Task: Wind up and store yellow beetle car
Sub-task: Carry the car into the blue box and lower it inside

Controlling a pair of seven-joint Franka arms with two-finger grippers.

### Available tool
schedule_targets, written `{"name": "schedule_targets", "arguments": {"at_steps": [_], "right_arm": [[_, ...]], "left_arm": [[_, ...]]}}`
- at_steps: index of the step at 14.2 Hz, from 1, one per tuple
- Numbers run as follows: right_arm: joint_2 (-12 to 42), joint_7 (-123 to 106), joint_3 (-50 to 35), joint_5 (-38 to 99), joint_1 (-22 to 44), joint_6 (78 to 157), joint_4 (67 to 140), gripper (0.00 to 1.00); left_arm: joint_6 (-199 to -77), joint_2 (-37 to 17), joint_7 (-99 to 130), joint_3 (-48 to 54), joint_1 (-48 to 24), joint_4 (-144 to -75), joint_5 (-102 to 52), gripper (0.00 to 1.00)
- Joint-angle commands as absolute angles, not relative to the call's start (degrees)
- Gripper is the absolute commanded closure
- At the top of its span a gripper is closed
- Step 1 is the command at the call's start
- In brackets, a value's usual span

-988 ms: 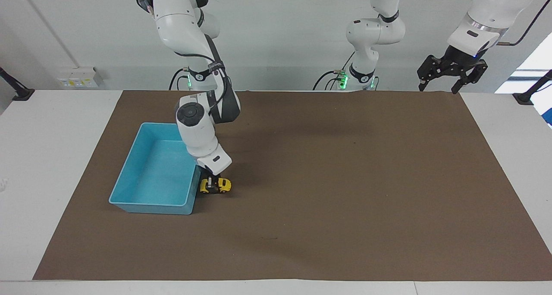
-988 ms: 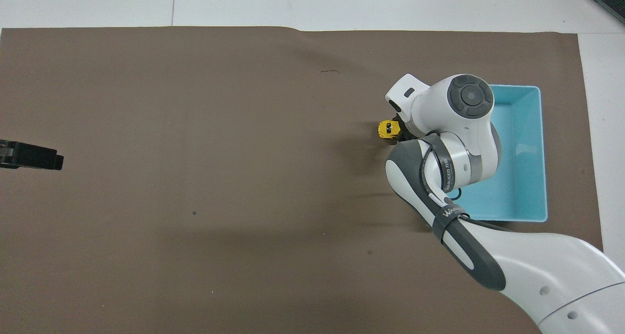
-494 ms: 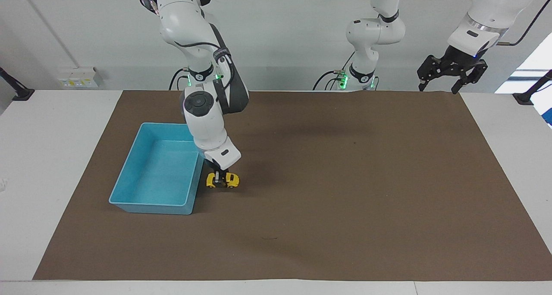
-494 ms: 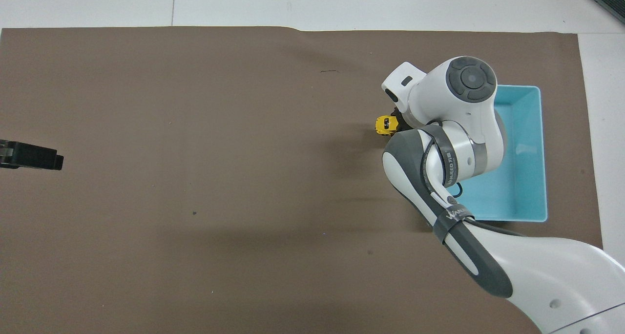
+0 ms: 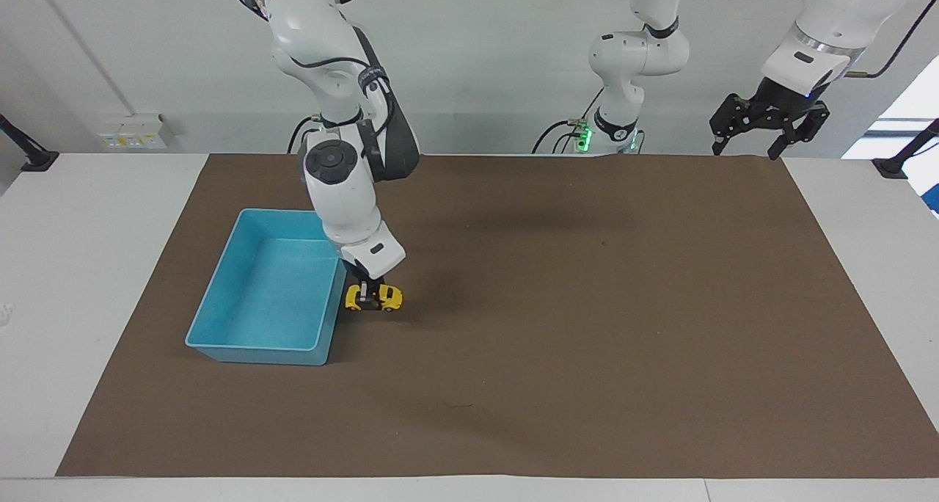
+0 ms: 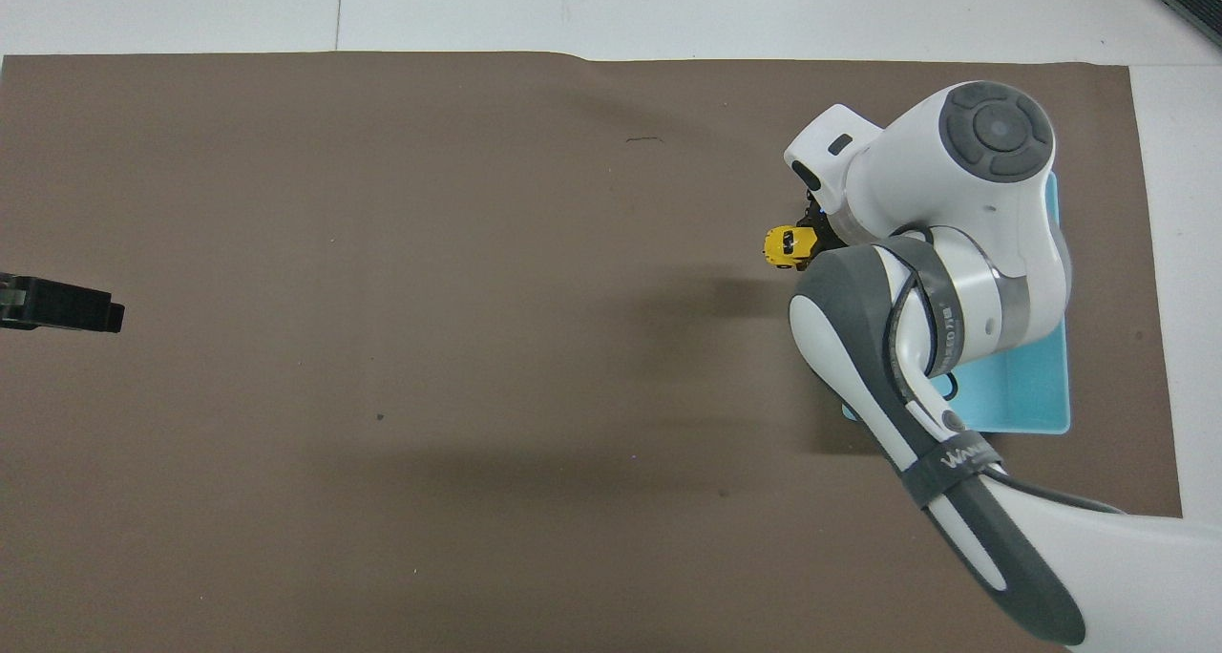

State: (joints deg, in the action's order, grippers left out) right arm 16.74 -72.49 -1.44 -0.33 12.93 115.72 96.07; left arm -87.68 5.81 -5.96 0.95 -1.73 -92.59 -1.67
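Start at the left of the facing view: you see the shallow light-blue plastic bin (image 5: pixel 257 296) on the brown paper mat (image 5: pixel 587 304), empty as far as shows. Just beside its wall, lower centre-left of the frame, your right gripper (image 5: pixel 369 294) is clenched around the tiny bright yellow beetle-shaped toy car (image 5: pixel 373 297), which looks lifted well clear of the mat, level with the bin's rim. At the upper right of the frame your left gripper (image 5: pixel 767 125) waits in the air with its fingers spread, holding nothing.

What could go wrong, as I judge it: the car hangs close against the bin's wall, so a sideways move without more height could knock it on the rim and twist it out of the narrow grip. A wound spring could also spin the wheels and shift the car once you let go
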Motion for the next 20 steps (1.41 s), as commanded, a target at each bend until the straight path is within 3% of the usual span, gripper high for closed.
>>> {"name": "schedule_targets", "arguments": {"at_steps": [1,6,10,17,20], "right_arm": [[14.77,-72.42,-1.58,-0.09,11.17,113.39,96.77,0.78],[13.18,-74.96,-1.49,-0.44,6.43,108.81,97.91,0.77],[12.05,-80.50,-1.49,-0.26,3.08,109.42,100.36,0.78],[7.74,-85.78,-1.49,-0.44,-1.41,114.51,109.94,0.78],[4.14,-85.87,-1.41,-0.53,-1.32,121.62,117.40,0.78]], "left_arm": [[-86.75,6.50,-6.68,1.14,-1.23,-92.64,-1.14,0.00],[-86.75,6.50,-6.68,1.14,-1.23,-92.64,-1.14,0.00],[-86.75,6.50,-6.68,1.14,-1.23,-92.64,-1.14,0.00],[-86.75,6.50,-6.68,1.14,-1.23,-92.64,-1.14,0.00],[-86.75,6.50,-6.68,1.14,-1.23,-92.64,-1.14,0.00]]}}
